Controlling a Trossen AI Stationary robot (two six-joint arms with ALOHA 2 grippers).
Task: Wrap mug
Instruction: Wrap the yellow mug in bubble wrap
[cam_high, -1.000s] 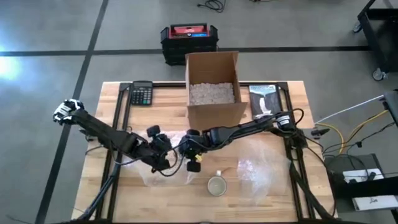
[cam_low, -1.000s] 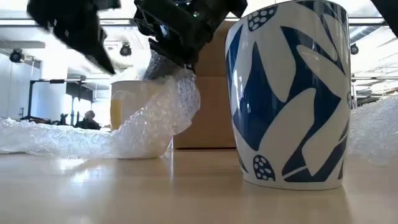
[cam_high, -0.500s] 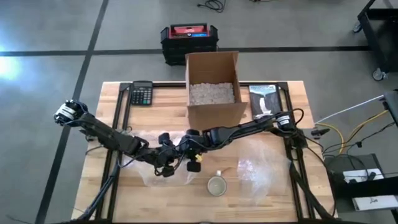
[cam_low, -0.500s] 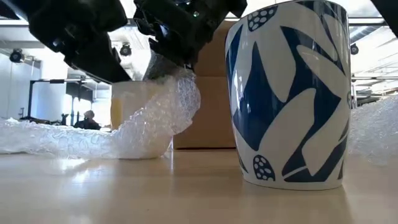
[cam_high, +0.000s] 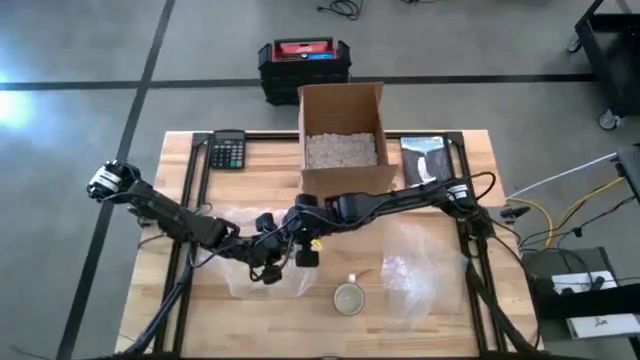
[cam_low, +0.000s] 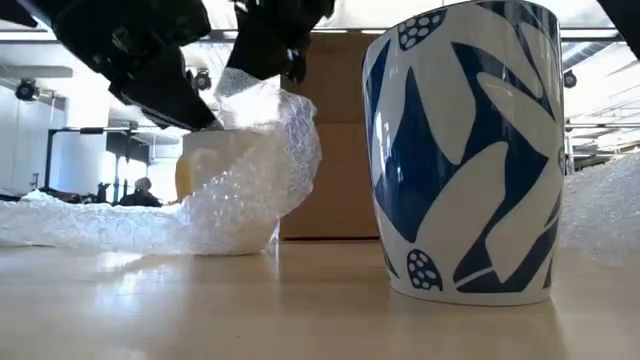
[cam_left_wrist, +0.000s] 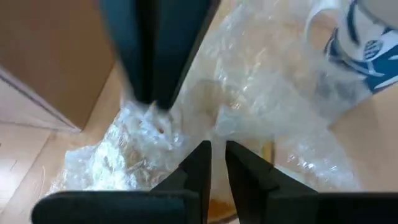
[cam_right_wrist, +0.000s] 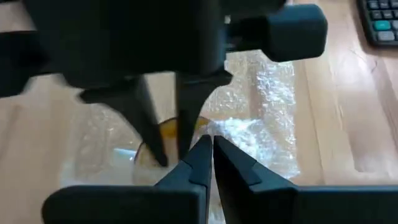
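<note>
A yellow mug (cam_low: 192, 172) stands upright on the table, half covered by a sheet of bubble wrap (cam_low: 100, 225) that spreads over the table to the left (cam_high: 240, 280). My right gripper (cam_right_wrist: 208, 146) hangs just above the mug, shut on a flap of the wrap. My left gripper (cam_left_wrist: 217, 152) comes down onto the mug's top from the left, fingers almost together. A blue-and-white mug (cam_low: 465, 150) stands bare near the front edge (cam_high: 348, 298). My left gripper sets its fingertips (cam_low: 200, 115) slanting down from the left onto the wrap at the mug's rim; whether anything lies between the fingers I cannot tell. My right gripper pinches the wrap's raised flap (cam_low: 255, 95) from above, fingers pointing down. The flap is drawn up over the mug's top, and the rest of the sheet lies on the table.
An open cardboard box (cam_high: 342, 140) of packing fill stands at the far middle, a calculator (cam_high: 228, 150) at the far left. A second bubble wrap sheet (cam_high: 410, 275) lies at the right. A black-and-red case (cam_high: 303, 62) sits on the floor beyond the table.
My left gripper has moved right and down onto the top of the yellow mug. My right gripper has risen and gone slightly toward the far edge, pulling the wrap's flap up over the mug. The mug has stayed in place.
</note>
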